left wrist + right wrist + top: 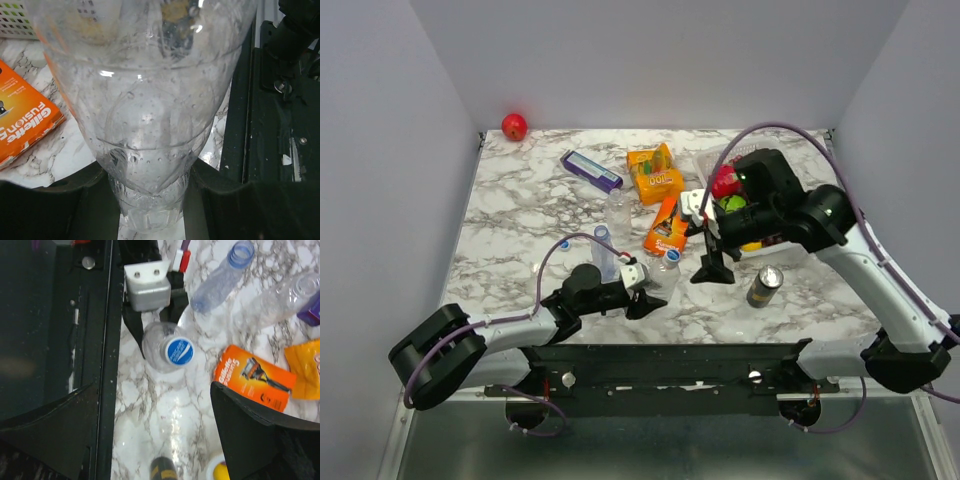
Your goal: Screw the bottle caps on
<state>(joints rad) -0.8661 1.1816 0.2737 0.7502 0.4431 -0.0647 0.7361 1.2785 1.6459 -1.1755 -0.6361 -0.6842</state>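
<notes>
Clear bottle, blue cap on, upright; left fingers clamp it; right fingers wide. Marble counter, pale walls.

bottle: cropped at upper edge | can: cropped at bottom edge

Blue cap — clear bottle — grey-veined white marble table.

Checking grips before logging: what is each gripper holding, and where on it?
Left gripper clamps the capped clear bottle by its body; right gripper stands open, holding nothing.
</notes>
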